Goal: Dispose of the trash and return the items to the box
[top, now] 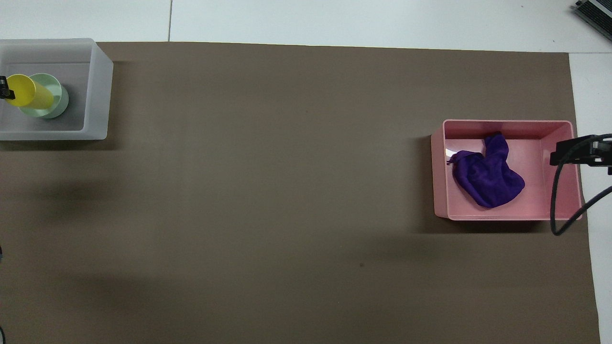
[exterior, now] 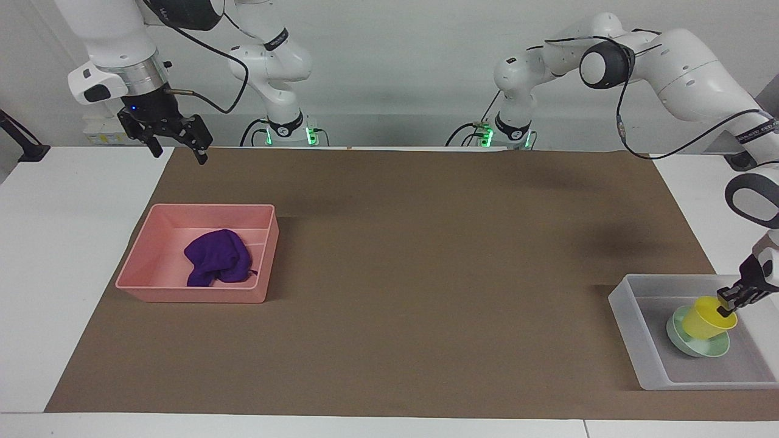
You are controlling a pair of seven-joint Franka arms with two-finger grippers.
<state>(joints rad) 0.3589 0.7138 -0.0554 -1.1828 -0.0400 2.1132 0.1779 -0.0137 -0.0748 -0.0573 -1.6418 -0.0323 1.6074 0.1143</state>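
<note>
The translucent white box [exterior: 630, 319] [top: 98, 91] stands at the left arm's end of the table. The mint-green bowl [exterior: 700, 350] [top: 56, 102] lies in it. My left gripper [exterior: 728, 304] is shut on the rim of the yellow cup [exterior: 703, 321] [top: 26, 91], which stands tilted in the bowl. The purple rag [exterior: 218, 257] [top: 485, 179] lies in the pink tray [exterior: 146, 267] [top: 440, 167]. My right gripper [exterior: 179, 143] waits open in the air, over the table edge near the pink tray.
A brown mat [exterior: 426, 274] covers most of the white table. The right arm's black cable [top: 557, 200] hangs over the pink tray's end in the overhead view.
</note>
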